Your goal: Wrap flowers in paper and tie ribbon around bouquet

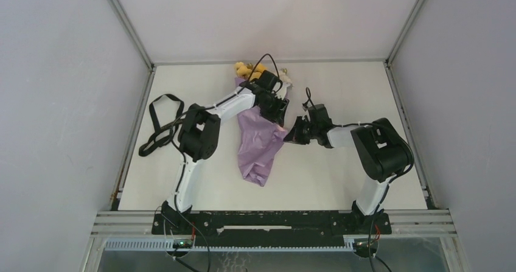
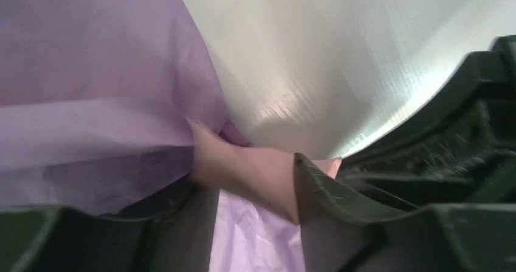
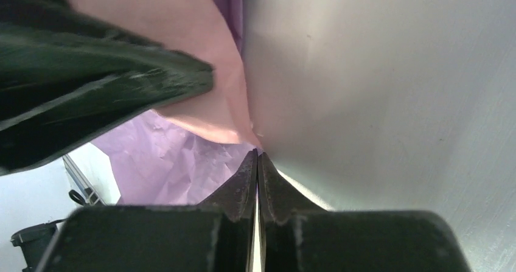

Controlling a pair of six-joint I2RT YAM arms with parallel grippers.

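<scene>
The paper [image 1: 258, 147] lay crumpled, lilac face up, at the middle of the table [image 1: 341, 89], its far end reaching toward the flowers [image 1: 246, 70] near the back edge. The left gripper [image 1: 280, 118] stood open at the paper's right edge, a pink fold between its fingers. The right gripper [image 3: 256, 162] was closed at that pink edge; whether it pinched paper could not be told. The ribbon [image 1: 159, 123] lay looped by the table's left edge, well apart from the paper.
</scene>
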